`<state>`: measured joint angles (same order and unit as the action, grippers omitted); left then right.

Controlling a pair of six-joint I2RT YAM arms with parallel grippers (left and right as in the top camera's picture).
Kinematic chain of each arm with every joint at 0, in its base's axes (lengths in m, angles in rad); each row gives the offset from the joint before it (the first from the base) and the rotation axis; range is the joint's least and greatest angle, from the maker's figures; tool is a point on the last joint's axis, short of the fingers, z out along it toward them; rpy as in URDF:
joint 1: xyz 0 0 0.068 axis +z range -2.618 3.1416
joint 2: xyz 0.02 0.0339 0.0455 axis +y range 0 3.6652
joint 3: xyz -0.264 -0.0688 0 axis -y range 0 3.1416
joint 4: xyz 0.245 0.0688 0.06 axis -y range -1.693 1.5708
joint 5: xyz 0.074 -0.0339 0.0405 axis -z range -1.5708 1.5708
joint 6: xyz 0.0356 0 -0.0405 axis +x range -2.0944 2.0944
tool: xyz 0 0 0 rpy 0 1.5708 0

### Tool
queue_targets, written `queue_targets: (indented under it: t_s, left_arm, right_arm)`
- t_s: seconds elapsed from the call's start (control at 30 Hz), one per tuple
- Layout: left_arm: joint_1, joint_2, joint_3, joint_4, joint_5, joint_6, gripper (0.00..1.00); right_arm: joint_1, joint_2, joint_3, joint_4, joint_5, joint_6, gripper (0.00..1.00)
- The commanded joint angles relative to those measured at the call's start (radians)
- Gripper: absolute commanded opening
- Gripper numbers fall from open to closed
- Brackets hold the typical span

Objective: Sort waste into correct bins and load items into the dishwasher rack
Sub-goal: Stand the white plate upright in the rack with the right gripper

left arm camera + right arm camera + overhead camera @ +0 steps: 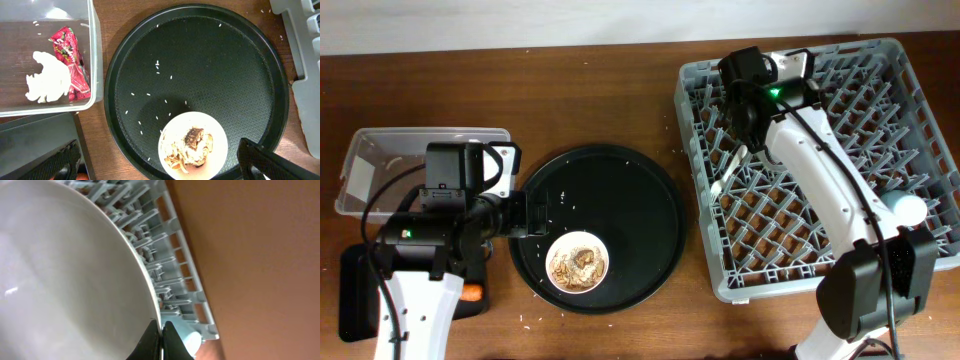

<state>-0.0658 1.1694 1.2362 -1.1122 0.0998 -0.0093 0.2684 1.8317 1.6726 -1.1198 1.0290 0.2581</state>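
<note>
Over the dishwasher rack (880, 100), the right gripper (161, 336) pinches the white plate (60, 280) on edge, seemingly to slot it between pegs; the left gripper (538, 213) hovers, jaws spread, above the bowl (192, 145).

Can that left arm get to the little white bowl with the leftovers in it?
Probably yes. The left gripper is open over the round black tray. In the wrist view, the white bowl sits uncovered between its fingers, with nothing in the way.
</note>
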Motion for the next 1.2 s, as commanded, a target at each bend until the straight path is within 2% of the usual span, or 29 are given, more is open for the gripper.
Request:
queue_targets:
  t_s: [0.0,0.03,0.1,0.13,0.17,0.3,0.37,0.6,0.73,0.77,0.93,0.97,1.0,1.03,1.07,1.13,1.17]
  left_arm:
    - [0.003,-0.008,0.011,0.000,-0.003,-0.013,0.99]
    - [0.003,-0.008,0.011,0.000,-0.003,-0.013,0.99]
    - [0.003,-0.008,0.011,0.000,-0.003,-0.013,0.99]
    - [0.003,-0.008,0.011,0.000,-0.003,-0.013,0.99]
    - [0.003,-0.008,0.011,0.000,-0.003,-0.013,0.99]
    - [0.003,-0.008,0.011,0.000,-0.003,-0.013,0.99]
    - [0.003,-0.008,0.011,0.000,-0.003,-0.013,0.99]
    - [0.003,-0.008,0.011,0.000,-0.003,-0.013,0.99]
    - [0.003,-0.008,0.011,0.000,-0.003,-0.013,0.99]
    - [0.003,-0.008,0.011,0.000,-0.003,-0.013,0.99]
    - [0.003,-0.008,0.011,0.000,-0.003,-0.013,0.99]
    - [0.003,-0.008,0.011,0.000,-0.003,-0.013,0.99]
    - [0.003,-0.008,0.011,0.000,-0.003,-0.013,0.99]
    - [0.003,-0.008,0.011,0.000,-0.003,-0.013,0.99]
    - [0.003,-0.008,0.011,0.000,-0.003,-0.013,0.99]
    - [0.003,-0.008,0.011,0.000,-0.003,-0.013,0.99]
    - [0.003,-0.008,0.011,0.000,-0.003,-0.013,0.99]
  right_arm:
    - [-0.025,-0.020,0.014,0.064,0.196,-0.016,0.04]
    - [-0.041,-0.020,0.014,0.109,0.184,-0.093,0.04]
    - [-0.068,-0.020,0.014,0.148,0.134,-0.146,0.04]
    - [-0.070,-0.016,0.014,0.135,-0.045,-0.209,0.04]
    - [-0.070,-0.009,0.014,0.128,-0.066,-0.208,0.04]
    - [-0.070,0.021,0.008,0.092,-0.076,-0.198,0.04]
    - [-0.074,0.021,0.009,0.106,0.009,-0.199,0.04]
    - [-0.079,0.023,0.009,0.299,0.029,-0.469,0.04]
    - [-0.080,0.023,0.008,0.304,0.026,-0.469,0.04]
    - [-0.090,0.023,0.008,0.329,0.026,-0.517,0.04]
    - [-0.098,0.023,-0.045,0.317,-0.013,-0.507,0.06]
    - [-0.097,0.023,-0.063,0.314,-0.012,-0.492,0.29]
    - [-0.094,0.021,-0.062,0.308,-0.011,-0.467,0.37]
    - [-0.085,0.010,-0.060,0.309,-0.011,-0.466,0.52]
    - [-0.077,-0.008,-0.045,0.311,-0.012,-0.458,0.58]
    - [-0.066,-0.098,0.025,0.252,-0.059,-0.302,0.78]
    - [-0.069,-0.169,0.061,0.181,-0.173,-0.228,0.79]
